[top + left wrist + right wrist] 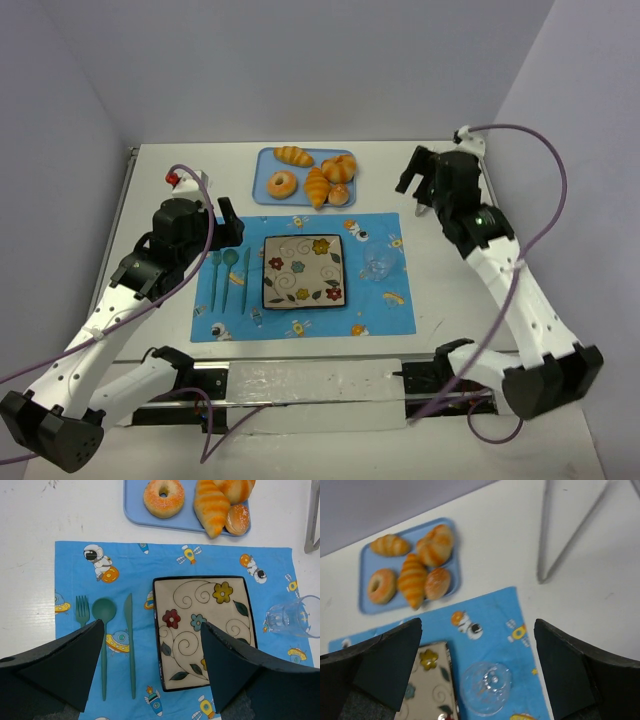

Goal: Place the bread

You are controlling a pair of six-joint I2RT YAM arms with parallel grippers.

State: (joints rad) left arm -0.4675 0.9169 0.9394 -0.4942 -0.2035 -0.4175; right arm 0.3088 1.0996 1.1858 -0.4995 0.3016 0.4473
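Observation:
The bread [339, 195] is a small golden-orange bun at the near right corner of the blue tray [268, 160]. It lies there beside a striped croissant [317, 187], and it also shows in the left wrist view [237, 519] and the right wrist view [438, 583]. The square flowered plate [303, 271] sits bare on the blue placemat [390, 300]. My left gripper [226, 224] is open and empty, above the placemat's left side. My right gripper [418, 185] is open and empty, to the right of the tray.
The tray also holds a donut [282, 184], a scored round bun [341, 167] and a second croissant [293, 155]. A clear glass [380, 265] stands right of the plate. A teal fork, spoon and knife [230, 275] lie left of it. Thin metal legs [545, 555] stand right of the tray.

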